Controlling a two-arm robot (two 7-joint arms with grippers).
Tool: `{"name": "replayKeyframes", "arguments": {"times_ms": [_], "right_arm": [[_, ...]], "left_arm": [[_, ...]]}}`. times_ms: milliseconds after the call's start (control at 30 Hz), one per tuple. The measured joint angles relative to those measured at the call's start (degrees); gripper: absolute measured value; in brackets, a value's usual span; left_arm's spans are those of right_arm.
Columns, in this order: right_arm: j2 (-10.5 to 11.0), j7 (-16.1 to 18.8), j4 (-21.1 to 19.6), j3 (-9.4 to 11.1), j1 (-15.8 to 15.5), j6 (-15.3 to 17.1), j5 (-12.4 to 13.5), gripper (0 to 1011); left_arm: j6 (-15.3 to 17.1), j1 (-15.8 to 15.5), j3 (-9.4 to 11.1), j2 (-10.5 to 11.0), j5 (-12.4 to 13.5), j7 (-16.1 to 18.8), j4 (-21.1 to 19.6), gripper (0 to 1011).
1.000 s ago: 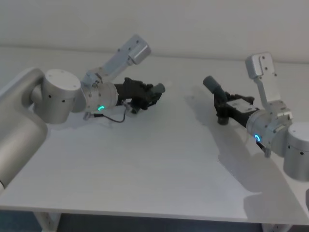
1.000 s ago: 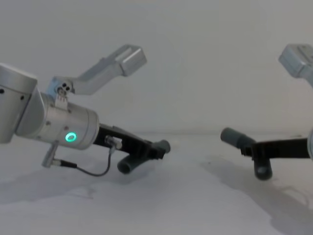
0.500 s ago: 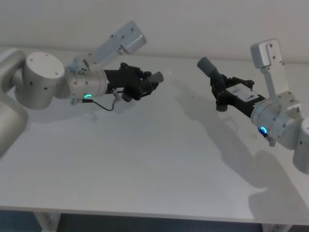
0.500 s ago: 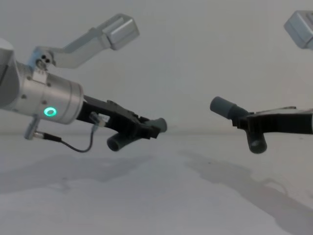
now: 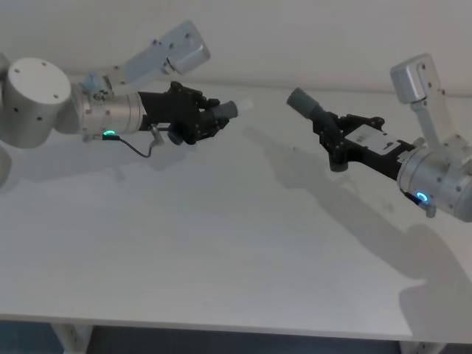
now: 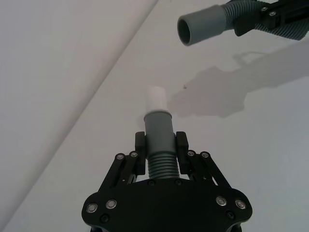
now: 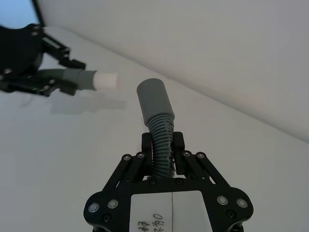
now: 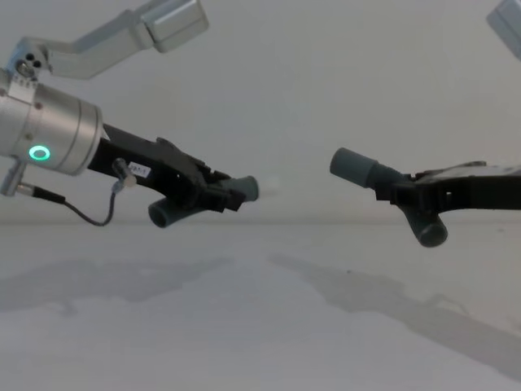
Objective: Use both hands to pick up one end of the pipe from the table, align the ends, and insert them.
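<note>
Both pipe pieces hang in the air above the white table (image 5: 221,243). My left gripper (image 5: 212,118) is shut on a ribbed dark grey pipe piece (image 5: 229,109) with a white tip (image 6: 156,98) pointing to the right. My right gripper (image 5: 330,137) is shut on the other grey pipe piece (image 5: 302,102), whose open end (image 6: 193,28) faces the left one. A gap remains between the two ends. In the chest view the left piece (image 8: 242,189) sits slightly lower than the right piece (image 8: 356,168). The right wrist view has its pipe (image 7: 153,99) aimed near the white tip (image 7: 106,80).
The table's far edge meets a plain pale wall (image 5: 295,37). Shadows of both arms fall on the tabletop (image 8: 366,293) beneath them. The table's front edge (image 5: 236,328) runs along the bottom of the head view.
Both arms have lifted their pipe pieces up off the table. The two pipe ends have come closer and now face each other.
</note>
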Motion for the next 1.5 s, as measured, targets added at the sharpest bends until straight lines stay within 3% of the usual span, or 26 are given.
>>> {"name": "replayKeyframes", "arguments": {"times_ms": [300, 367, 767, 1133, 1500], "right_arm": [[3.51, 9.70, 2.39, -1.56, 2.60, -1.82, 2.57, 246], [3.66, 10.40, 2.54, -1.67, 2.75, -1.93, 2.77, 246], [6.65, 22.76, 7.03, -4.62, 7.40, -1.94, 6.12, 246], [7.67, 27.42, 8.87, -5.94, 9.34, -1.34, 7.41, 246], [8.08, 28.95, 9.51, -6.43, 10.00, -1.18, 8.03, 246]], "left_arm": [[-4.52, -1.84, 1.24, 1.40, 0.11, -3.91, 0.21, 359], [-5.39, -2.18, 1.48, 1.51, 0.10, -4.66, 0.42, 359], [-12.94, -5.32, 3.86, 2.10, 0.04, -11.48, 2.44, 359], [-16.35, -6.86, 5.14, 2.36, 0.14, -14.56, 3.27, 359], [-16.03, -6.71, 5.15, 3.12, 0.02, -13.80, 2.73, 359]]}}
